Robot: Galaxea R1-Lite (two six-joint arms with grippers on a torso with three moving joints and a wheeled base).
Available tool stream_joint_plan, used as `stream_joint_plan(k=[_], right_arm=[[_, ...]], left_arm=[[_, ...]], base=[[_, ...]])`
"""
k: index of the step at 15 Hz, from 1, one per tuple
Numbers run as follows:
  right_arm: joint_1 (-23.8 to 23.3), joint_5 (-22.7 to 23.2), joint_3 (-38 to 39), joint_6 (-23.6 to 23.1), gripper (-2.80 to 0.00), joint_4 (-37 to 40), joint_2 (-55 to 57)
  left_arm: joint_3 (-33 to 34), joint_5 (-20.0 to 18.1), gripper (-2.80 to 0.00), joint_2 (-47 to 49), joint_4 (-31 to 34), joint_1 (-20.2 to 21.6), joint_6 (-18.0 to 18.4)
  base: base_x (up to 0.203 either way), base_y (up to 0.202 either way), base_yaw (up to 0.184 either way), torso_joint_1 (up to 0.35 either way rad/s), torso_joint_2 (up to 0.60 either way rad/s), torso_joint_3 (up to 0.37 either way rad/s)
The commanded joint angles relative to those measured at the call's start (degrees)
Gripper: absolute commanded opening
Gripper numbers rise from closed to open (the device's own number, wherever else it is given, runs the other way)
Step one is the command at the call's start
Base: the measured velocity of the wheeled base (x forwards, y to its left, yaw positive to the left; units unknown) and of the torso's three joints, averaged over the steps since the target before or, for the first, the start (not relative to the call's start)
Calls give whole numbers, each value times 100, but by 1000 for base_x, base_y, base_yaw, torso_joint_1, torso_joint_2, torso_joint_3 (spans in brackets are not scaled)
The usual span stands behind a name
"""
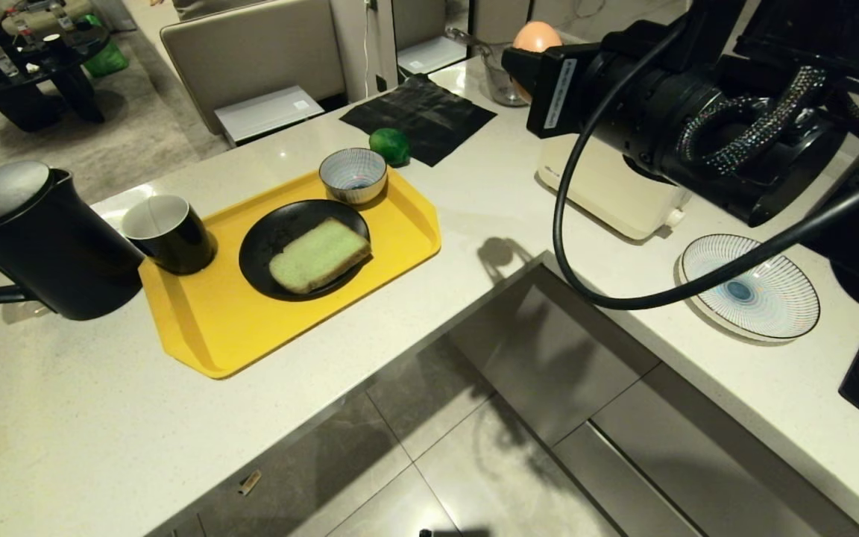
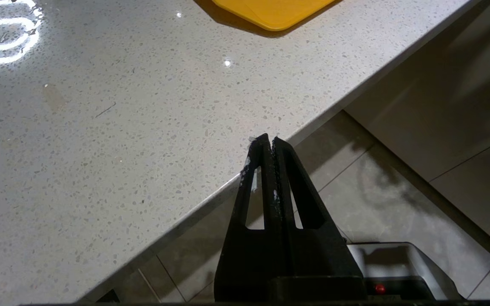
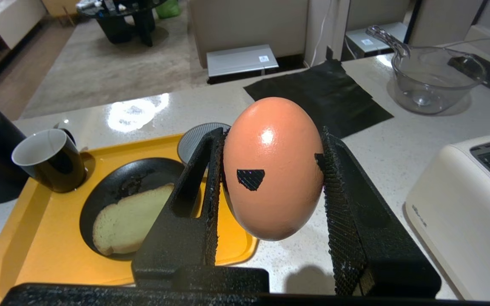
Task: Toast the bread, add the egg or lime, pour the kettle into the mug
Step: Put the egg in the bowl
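My right gripper (image 3: 272, 134) is shut on the pinkish-brown egg (image 3: 272, 170), which stands upright between the pads with a dark mark on its shell. It hangs above the counter between the yellow tray (image 3: 24, 250) and the toaster (image 3: 462, 204). In the head view only the egg's top (image 1: 536, 36) shows above the right wrist. The bread (image 1: 319, 255) lies on a black plate (image 1: 265, 239) on the tray. The mug (image 1: 168, 233) stands at the tray's left corner, beside the kettle (image 1: 34, 239). The lime (image 1: 389, 146) sits behind the tray. My left gripper (image 2: 270, 139) is shut and empty at the counter edge.
A small striped bowl (image 1: 353, 175) stands empty on the tray's far corner. A black cloth (image 1: 418, 115) and a glass bowl (image 3: 430, 80) lie farther back. A striped plate (image 1: 750, 287) sits on the right counter near the toaster (image 1: 608, 194). The counter turns a corner with floor below.
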Motion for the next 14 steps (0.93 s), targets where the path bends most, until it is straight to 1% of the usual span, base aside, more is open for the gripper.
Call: stream_joint_plan(k=[1,3,10,13,14], right_arm=[[16,103,35,-6,-280,-205,183],[48,182,-26,-14,-280,-243,270],[98,221,-665,-6,-280,-228,582],[122,221,-723,-6,-280,-224,649],[122,221,-723,-6,-280,-225,657]], left_arm=[[0,-1,-280,5,0,0,-1],[0,-1,-280,5,0,7,-1],[0,-1,-280,5,0,7,-1],[0,-1,-280,5,0,-2,-1],[0,-1,-280,5,0,5,-1]], base=[[0,0,0,0,0,0],[0,0,0,0,0,0],[0,0,0,0,0,0],[0,0,0,0,0,0],[5,5,89,2,6,4]])
